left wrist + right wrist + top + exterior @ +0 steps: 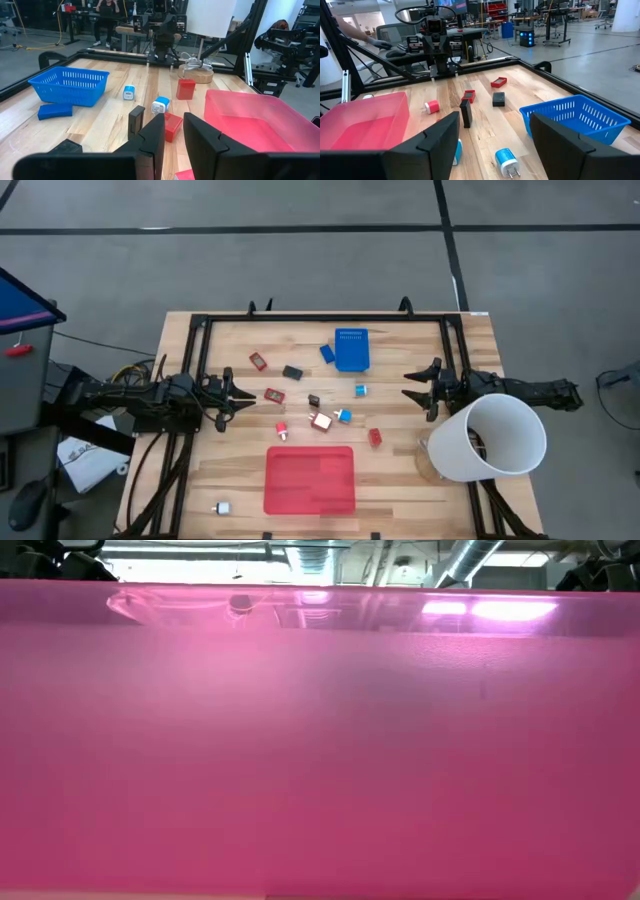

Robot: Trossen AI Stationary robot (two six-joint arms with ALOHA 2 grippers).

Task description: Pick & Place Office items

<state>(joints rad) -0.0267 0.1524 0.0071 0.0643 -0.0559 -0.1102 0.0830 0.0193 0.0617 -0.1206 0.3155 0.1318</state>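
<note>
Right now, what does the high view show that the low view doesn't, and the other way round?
Only the high view clearly shows the wooden table, both arms, the left gripper, the right gripper, the blue bin, the scattered office items and a white lampshade.

Only the low view shows ceiling ducts and lights above the tray's edge.

Both share the red tray: a full rectangle from above, but in the low view its wall fills nearly the whole picture.
</note>
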